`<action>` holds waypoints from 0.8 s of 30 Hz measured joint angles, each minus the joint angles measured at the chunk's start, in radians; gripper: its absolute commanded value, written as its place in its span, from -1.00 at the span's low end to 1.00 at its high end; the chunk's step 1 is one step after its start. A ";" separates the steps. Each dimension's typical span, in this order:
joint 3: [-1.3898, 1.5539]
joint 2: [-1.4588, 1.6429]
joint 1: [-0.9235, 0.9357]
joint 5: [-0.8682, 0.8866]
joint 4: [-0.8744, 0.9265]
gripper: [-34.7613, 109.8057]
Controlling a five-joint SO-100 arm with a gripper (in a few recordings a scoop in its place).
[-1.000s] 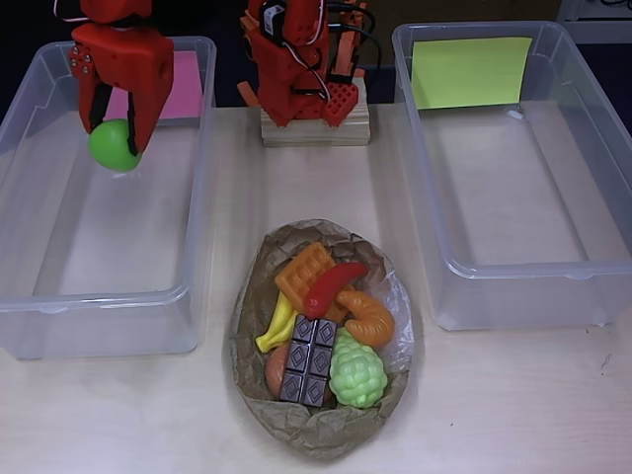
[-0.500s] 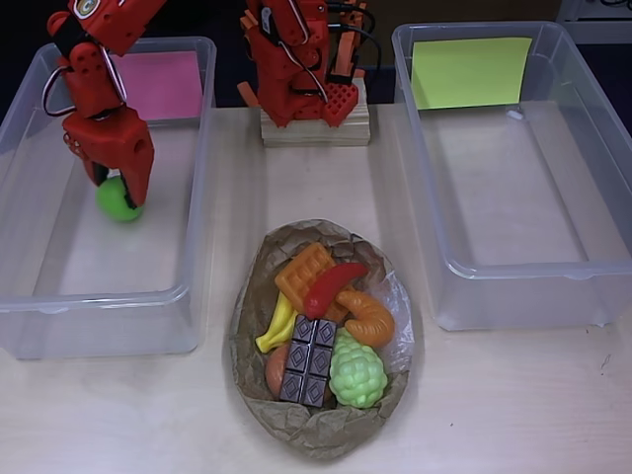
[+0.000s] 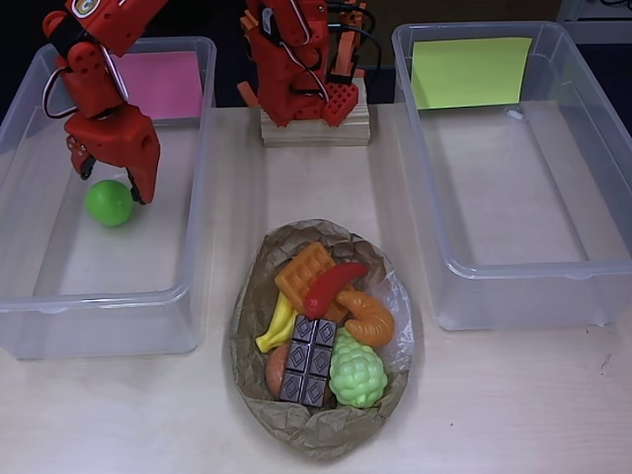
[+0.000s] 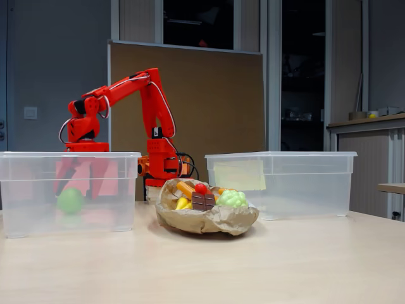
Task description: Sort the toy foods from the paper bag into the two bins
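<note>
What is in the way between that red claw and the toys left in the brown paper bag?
The gripper hangs inside the clear plastic bin with the pink sheet, just above the round green apple. That bin's side wall stands between it and the crumpled brown paper bag, so it would likely need to lift over the rim. The bag lies open on top.

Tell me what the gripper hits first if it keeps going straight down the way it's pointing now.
Most likely the floor of the pink-sheet bin. The gripper points down inside it, jaws open, with the green apple released just below its fingertips. It could clip the apple first; the depth between them is unclear.
</note>
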 measured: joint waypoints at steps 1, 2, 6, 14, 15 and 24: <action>0.000 0.018 0.000 -0.011 0.014 0.06; 0.000 0.043 -0.006 -0.025 0.028 0.04; 0.002 0.135 -0.020 -0.086 0.098 0.01; 0.002 0.413 -0.035 -0.209 0.152 -0.04; -0.005 0.453 -0.046 -0.224 0.164 -0.05; -0.052 0.704 -0.374 -0.253 0.187 -0.18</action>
